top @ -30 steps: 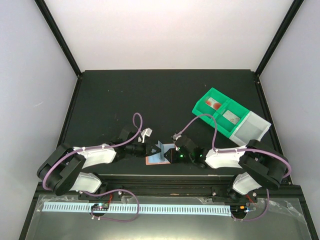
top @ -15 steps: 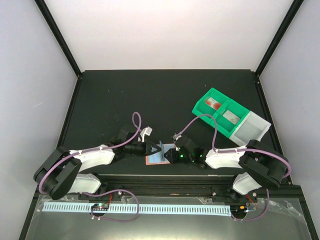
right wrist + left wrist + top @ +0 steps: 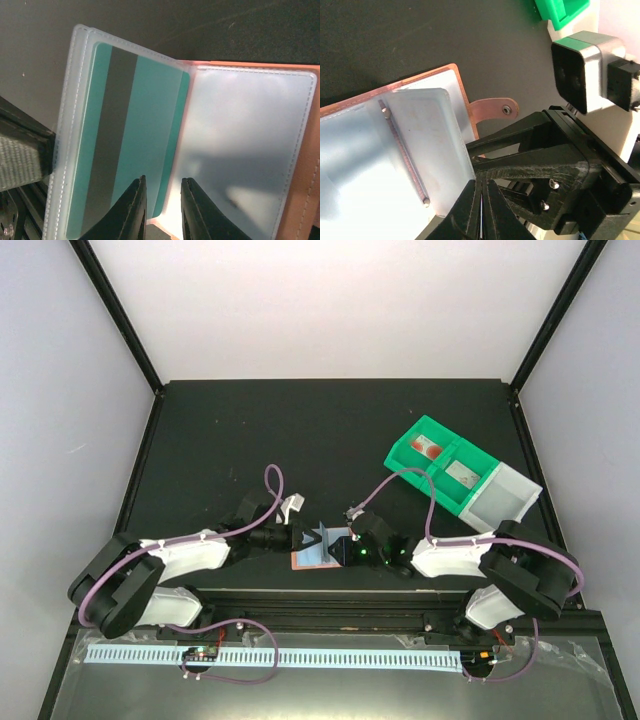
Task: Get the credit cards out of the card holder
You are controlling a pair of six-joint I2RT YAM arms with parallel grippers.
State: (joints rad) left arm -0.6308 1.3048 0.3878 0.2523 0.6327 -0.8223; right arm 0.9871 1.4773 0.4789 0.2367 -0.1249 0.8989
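Note:
The salmon card holder [image 3: 303, 562] lies open near the front edge between both grippers, its snap tab [image 3: 492, 107] sticking out. A clear sleeve [image 3: 75, 100] stands up from the fold and holds a teal credit card [image 3: 145, 125] with a dark stripe. My left gripper [image 3: 298, 537] [image 3: 482, 200] is shut on the thin outer edge of that sleeve. My right gripper [image 3: 343, 548] [image 3: 162, 200] has its fingers a little apart. Its tips sit over the open holder [image 3: 306, 210] on either side of the fold, with nothing visibly pinched. Other cards are hidden.
A green compartment bin [image 3: 440, 465] with a pale clear section [image 3: 505, 495] stands at the right, beyond the right arm. Black frame posts rise at the table's back corners. The holder lies close to the table's front rail.
My left gripper's fingers have closed onto the sleeve's edge, and the left arm's elbow has shifted slightly away from the holder. The right gripper and the holder have stayed put.

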